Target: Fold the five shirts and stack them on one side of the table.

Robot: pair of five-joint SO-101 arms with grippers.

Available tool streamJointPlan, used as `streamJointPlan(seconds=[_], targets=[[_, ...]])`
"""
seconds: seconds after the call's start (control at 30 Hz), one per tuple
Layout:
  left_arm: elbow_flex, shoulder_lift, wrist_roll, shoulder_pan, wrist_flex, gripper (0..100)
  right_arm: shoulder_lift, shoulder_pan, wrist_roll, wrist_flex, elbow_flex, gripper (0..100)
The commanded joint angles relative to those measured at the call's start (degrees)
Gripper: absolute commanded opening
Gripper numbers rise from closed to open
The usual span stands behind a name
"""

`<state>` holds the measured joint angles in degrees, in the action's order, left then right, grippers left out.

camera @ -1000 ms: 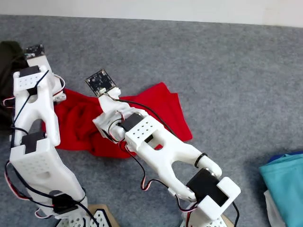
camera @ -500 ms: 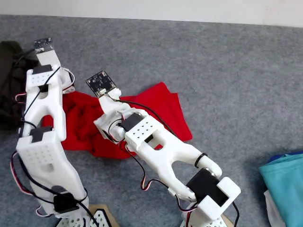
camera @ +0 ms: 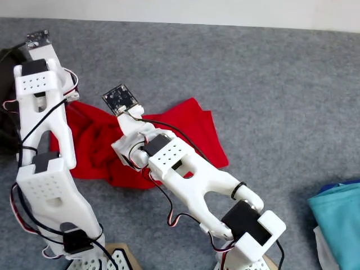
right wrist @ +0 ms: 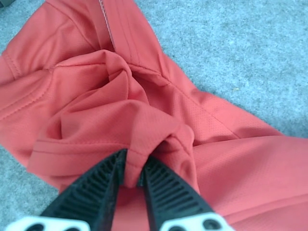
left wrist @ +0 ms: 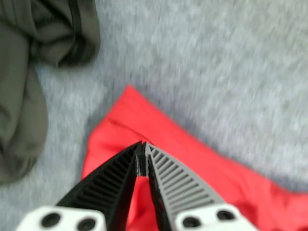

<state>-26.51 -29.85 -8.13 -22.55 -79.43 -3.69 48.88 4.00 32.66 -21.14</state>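
Limp and light, the red shirt (right wrist: 159, 120) wants hem grips: the right gripper (right wrist: 132, 168) pinches a fold, the left gripper (left wrist: 143, 154) seemingly nips its corner.

No words or numbers can be read here. The small dark board (camera: 120, 100) on one arm (camera: 191, 174) may carry tiny marks, too small to tell.

A table (camera: 270, 73) covered in grey, carpet-like felt spans the scene. A pale white strip (camera: 225, 11) runs along its far edge. At the near edge sits a tan board corner (camera: 118, 250).
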Motion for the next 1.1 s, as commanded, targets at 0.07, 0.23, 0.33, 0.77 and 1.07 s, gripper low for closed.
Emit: streamJointPlan(seconds=[0.07,0.23,0.33,0.77,1.07], targets=[[-2.15,2.24,0.18,-0.57,-7.03,1,0.75,0.04,-0.35,0.22,2.51,1.4],[-2.15,-1.63,3.25,-0.75,-7.21,1,0.66,0.04,-0.35,0.31,2.51,1.4],[-2.15,-3.74,3.43,-0.48,-7.03,1,0.66,0.04,-0.35,0.31,2.51,1.4],[-2.68,-11.56,0.35,2.24,4.92,1,0.66,0.04,-0.35,0.31,2.51,1.4],[-5.85,-11.65,-1.14,3.56,6.33,1,0.66,0.04,-0.35,0.31,2.51,1.4]])
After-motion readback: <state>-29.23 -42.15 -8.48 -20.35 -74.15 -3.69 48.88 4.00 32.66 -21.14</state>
